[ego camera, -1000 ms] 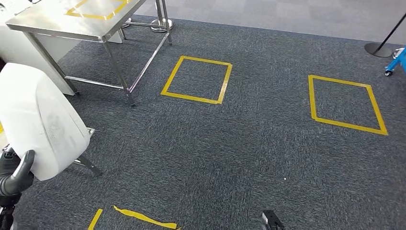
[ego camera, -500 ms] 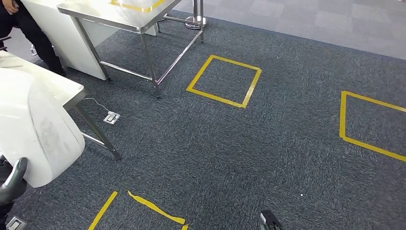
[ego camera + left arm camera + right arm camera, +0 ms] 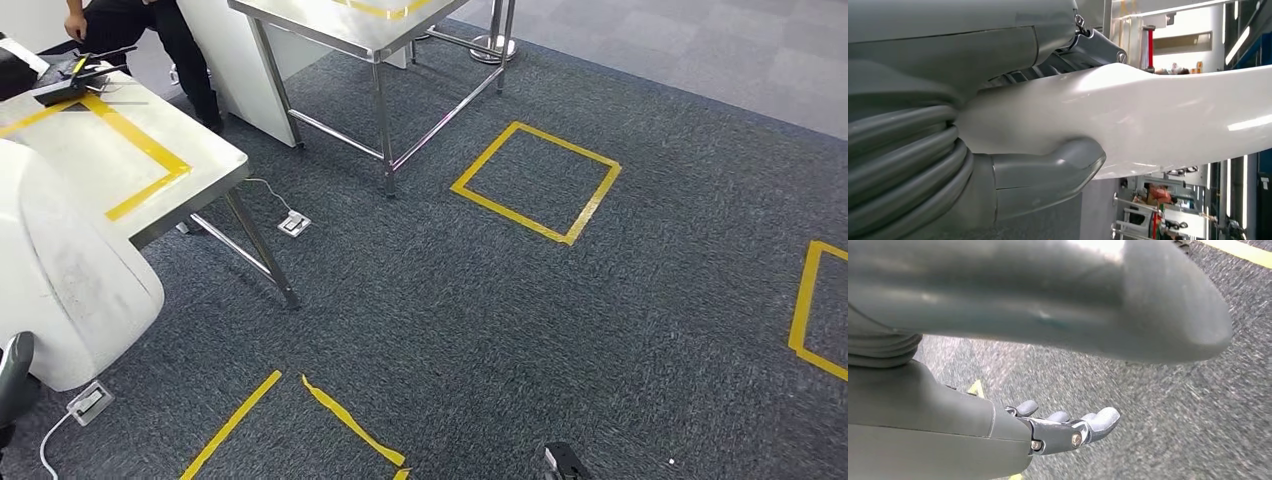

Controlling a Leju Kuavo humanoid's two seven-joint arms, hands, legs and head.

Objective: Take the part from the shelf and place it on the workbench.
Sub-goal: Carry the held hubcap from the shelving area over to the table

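The part is a large white curved shell [image 3: 60, 270] at the left edge of the head view, and my left hand [image 3: 14, 372] grips it from below. The left wrist view shows the thumb [image 3: 1048, 170] pressed on the white part [image 3: 1158, 115] up close. A steel workbench [image 3: 130, 165] marked with yellow tape stands right behind the part at the upper left. My right hand [image 3: 1068, 427] hangs over the carpet with its fingers apart and nothing in it.
A second steel table [image 3: 360, 30] stands farther back, and a person [image 3: 130, 30] in dark clothes is behind the near bench. Yellow tape squares [image 3: 535, 180] mark the grey carpet. A floor socket [image 3: 293, 223] and a cable box [image 3: 88, 400] lie near the bench legs.
The whole head view has swung left: both tables and the tape squares slid right, the near workbench top came into view, and the person appeared. The part stays in my left hand.
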